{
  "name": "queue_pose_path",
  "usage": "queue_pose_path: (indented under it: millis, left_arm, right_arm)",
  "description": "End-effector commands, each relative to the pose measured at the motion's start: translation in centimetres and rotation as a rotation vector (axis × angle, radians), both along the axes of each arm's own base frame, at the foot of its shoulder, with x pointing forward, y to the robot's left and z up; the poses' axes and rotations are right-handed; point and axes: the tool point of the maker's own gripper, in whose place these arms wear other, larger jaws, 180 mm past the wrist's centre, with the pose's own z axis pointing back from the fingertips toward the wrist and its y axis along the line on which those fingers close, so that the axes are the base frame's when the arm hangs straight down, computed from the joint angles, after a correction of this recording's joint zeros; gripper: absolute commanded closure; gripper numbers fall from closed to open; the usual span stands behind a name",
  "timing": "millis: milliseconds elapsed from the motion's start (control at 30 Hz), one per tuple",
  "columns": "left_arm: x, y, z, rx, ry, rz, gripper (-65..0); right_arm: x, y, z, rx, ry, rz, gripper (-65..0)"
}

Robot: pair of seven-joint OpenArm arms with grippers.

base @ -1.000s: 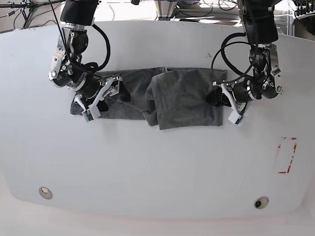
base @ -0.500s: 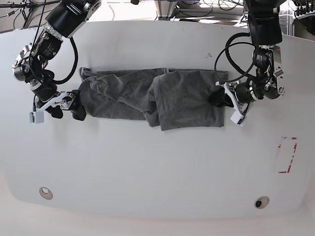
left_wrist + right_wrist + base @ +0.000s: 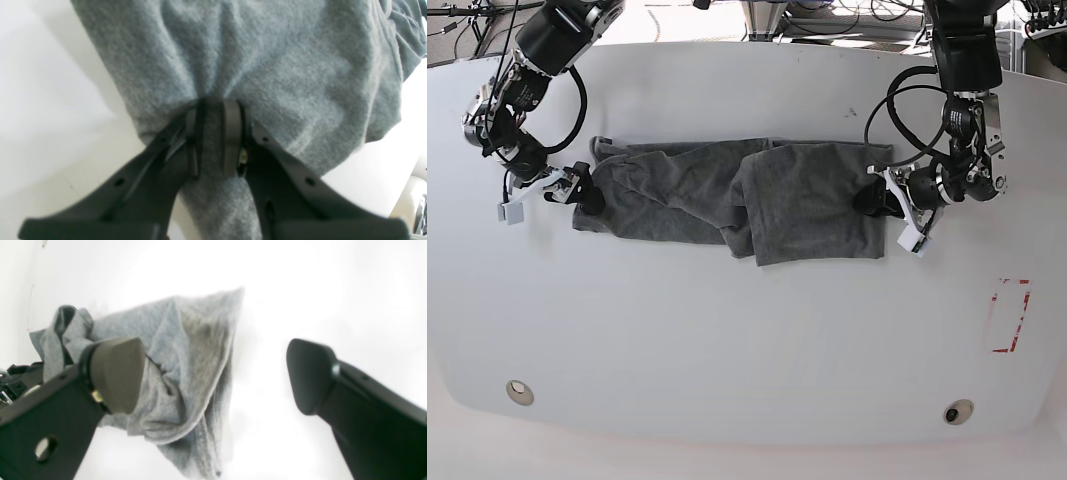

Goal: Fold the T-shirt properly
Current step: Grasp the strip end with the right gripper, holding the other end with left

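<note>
White table (image 3: 747,330): crumpled grey T-shirt (image 3: 757,195) across middle; red-outlined marker (image 3: 1010,315) at edge.

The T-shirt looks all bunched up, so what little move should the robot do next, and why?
Probably the open right hand should close on the T-shirt edge beside it. The left hand is shut on the fabric at the other end, while the right hand's fingers stand wide apart with one at the cloth, holding nothing. The shirt lies wrinkled and overlapped on the white table, so both ends likely need holding first.

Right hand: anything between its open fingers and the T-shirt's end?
No, the T-shirt's end reaches partway between the fingers; in the base view the right hand sits at the edge of the T-shirt.
</note>
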Motion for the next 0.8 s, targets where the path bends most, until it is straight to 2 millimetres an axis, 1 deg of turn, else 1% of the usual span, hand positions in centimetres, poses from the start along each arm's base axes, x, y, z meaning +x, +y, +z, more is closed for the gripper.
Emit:
queue_pose_path:
  millis: [0, 167, 333, 467, 633, 667, 767]
  left_arm:
    - [-1.8, 2.2, -2.1, 0.135, 0.105, -0.02, -8.3]
    - [-1.9, 2.2, -2.2, 0.136, 0.107, -0.02, -8.3]
    - [-1.8, 2.1, -2.1, 0.136, 0.105, -0.022, -8.3]
    - [-1.9, 2.1, -2.2, 0.136, 0.107, -0.022, -8.3]
    - [-1.9, 2.1, -2.2, 0.137, 0.108, -0.023, -8.3]
    - [-1.9, 2.1, -2.2, 0.137, 0.108, -0.023, -8.3]
    - [-1.9, 2.1, -2.2, 0.137, 0.108, -0.023, -8.3]
  right_arm:
    - [1.0, 0.4, 1.1, 0.009, -0.056, 0.003, -65.0]
    - [0.9, 1.9, 0.4, 0.021, -0.037, 0.041, -65.0]
    - [0.8, 2.7, 0.1, 0.037, -0.037, 0.047, -65.0]
    - [0.7, 4.6, -0.7, 0.044, -0.026, 0.08, -65.0]
    - [1.3, 6.9, -1.0, 0.033, -0.031, 0.144, -65.0]
    - [1.4, 7.4, -0.9, 0.033, -0.034, 0.156, -63.7]
    - [1.8, 8.3, -0.8, 0.033, -0.05, 0.179, -48.8]
